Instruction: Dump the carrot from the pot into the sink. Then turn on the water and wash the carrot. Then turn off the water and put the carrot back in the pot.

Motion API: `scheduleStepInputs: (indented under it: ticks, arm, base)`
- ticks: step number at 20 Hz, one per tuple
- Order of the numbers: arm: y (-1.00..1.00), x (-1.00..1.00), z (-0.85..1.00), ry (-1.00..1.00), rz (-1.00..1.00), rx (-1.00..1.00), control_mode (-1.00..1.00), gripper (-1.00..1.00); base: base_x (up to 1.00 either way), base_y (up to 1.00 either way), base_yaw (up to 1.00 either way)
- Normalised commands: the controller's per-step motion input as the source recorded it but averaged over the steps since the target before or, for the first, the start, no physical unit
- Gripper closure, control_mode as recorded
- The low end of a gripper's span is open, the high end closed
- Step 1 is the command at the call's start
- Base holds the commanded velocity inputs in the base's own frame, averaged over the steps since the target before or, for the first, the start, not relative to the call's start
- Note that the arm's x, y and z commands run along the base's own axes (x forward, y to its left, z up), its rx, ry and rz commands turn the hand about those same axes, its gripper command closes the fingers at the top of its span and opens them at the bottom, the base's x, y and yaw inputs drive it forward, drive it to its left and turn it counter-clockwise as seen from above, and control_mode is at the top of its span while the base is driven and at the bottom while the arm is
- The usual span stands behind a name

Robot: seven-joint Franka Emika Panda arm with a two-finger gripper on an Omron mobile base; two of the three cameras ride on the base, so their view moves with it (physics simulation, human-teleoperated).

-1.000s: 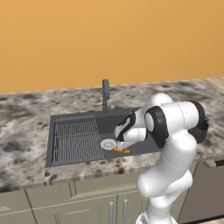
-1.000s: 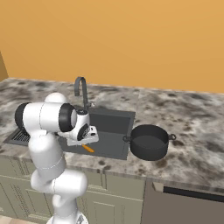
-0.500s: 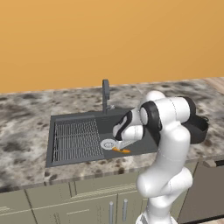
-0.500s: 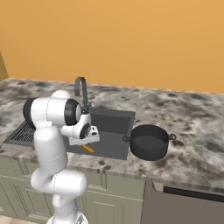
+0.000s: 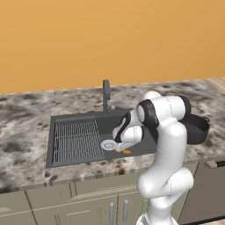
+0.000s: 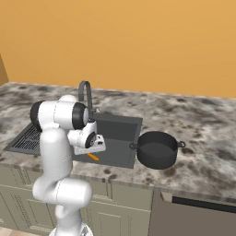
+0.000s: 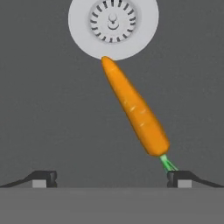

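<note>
The orange carrot (image 7: 135, 107) lies flat on the floor of the dark sink (image 7: 52, 109), its thin tip touching the round silver drain (image 7: 113, 24) and its green stub near my right fingertip (image 7: 179, 177). My gripper (image 7: 111, 178) hangs open just above it, with the carrot's thick end between the spread tips and untouched. From the base, the carrot (image 5: 124, 151) shows right under the gripper (image 5: 117, 145), beside the drain (image 5: 108, 144). The dark pot (image 6: 157, 150) stands upright on the counter right of the sink (image 6: 117, 133), apart from the gripper (image 6: 90, 150). No water is running.
A dark faucet (image 5: 106, 93) rises behind the sink. A wire grid rack (image 5: 78, 139) fills the sink's left half. Marbled counter (image 6: 203, 138) runs on both sides, with an orange wall behind and cabinet fronts (image 5: 88, 202) below.
The arm's elbow has swung in and stands more upright over the sink. The hand stays low over the carrot, open as before. Carrot and pot lie where they were.
</note>
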Motion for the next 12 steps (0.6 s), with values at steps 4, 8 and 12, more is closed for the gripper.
scheduleStepInputs:
  ticks: [4, 8, 12]
  arm:
    - [0.00, 0.14, -0.20, 0.00, 0.00, -0.01, -1.00, -1.00]
    - [0.00, 0.18, -0.23, 0.00, 0.00, 0.00, -1.00, -1.00]
    - [0.00, 0.20, -0.20, 0.00, 0.00, 0.00, -1.00, -1.00]
  base:
    - [0.00, 0.00, 0.00]
    - [0.00, 0.00, 0.00]
    - [0.00, 0.00, 0.00]
